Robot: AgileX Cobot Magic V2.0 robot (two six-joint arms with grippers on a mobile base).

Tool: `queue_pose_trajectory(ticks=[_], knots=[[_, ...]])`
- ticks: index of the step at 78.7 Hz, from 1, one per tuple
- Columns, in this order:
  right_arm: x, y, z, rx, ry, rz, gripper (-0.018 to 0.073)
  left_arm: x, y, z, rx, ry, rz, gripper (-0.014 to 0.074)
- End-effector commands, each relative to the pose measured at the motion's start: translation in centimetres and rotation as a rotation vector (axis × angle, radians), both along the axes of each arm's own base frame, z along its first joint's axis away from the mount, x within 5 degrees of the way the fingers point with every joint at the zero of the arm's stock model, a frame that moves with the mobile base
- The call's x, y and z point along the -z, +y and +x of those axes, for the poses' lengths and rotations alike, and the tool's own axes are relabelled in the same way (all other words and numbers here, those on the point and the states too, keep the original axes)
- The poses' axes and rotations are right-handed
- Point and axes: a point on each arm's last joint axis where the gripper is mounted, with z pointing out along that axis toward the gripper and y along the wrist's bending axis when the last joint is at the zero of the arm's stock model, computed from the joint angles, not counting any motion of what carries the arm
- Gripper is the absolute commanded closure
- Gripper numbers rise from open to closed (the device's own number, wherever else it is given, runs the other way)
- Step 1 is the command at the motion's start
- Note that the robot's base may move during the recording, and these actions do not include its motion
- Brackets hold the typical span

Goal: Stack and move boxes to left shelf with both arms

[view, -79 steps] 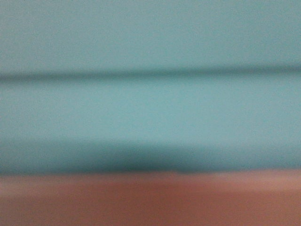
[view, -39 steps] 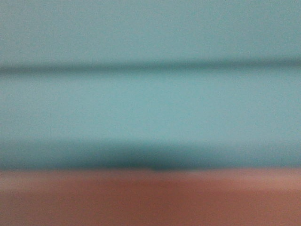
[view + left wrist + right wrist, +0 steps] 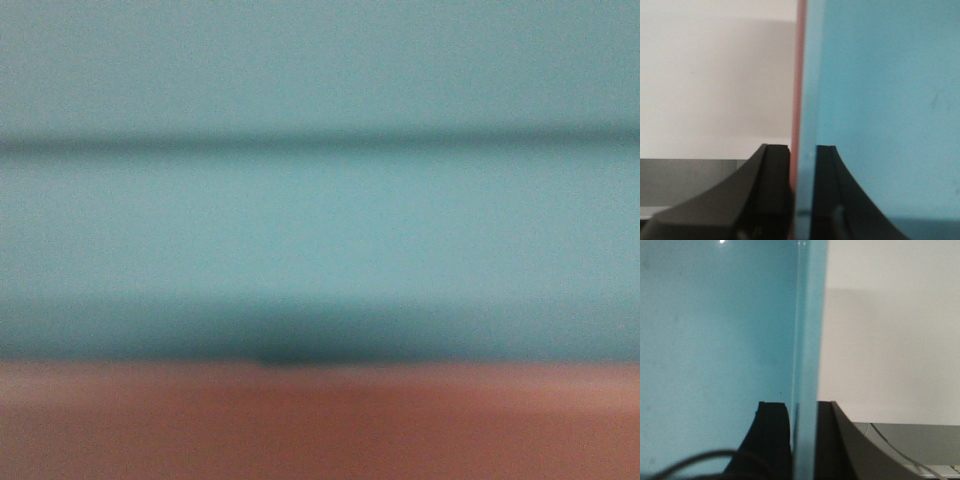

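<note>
The light blue box fills the front view from very close, blurred, with the salmon pink box as a band along the bottom. In the left wrist view my left gripper is shut on the boxes' side wall, pink rim outside and blue wall inside. In the right wrist view my right gripper is shut on the blue box's opposite wall. The left shelf is out of view.
A plain white table top lies beneath the boxes in both wrist views. Below it lies a grey surface with a thin cable across it.
In the front view the boxes have shifted very slightly upward; the dark line across the blue box sits a little higher.
</note>
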Motion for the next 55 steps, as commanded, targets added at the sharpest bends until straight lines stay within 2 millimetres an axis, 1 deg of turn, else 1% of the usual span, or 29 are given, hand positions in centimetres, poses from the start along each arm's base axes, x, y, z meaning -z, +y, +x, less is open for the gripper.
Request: queue_pose_trajectory(ticks=[1,55], knots=[[-1.74,-0.22,-0.95,-0.010,0.010,0.052,0.0505,-1.84,-0.15,-1.63,0.012,0.055,-0.084,0.0603],[-1.74,-0.23,-0.96,-0.010,0.012,0.051,0.0505,-1.84,-0.15,-1.63,0.012,0.055,-0.084,0.0603]])
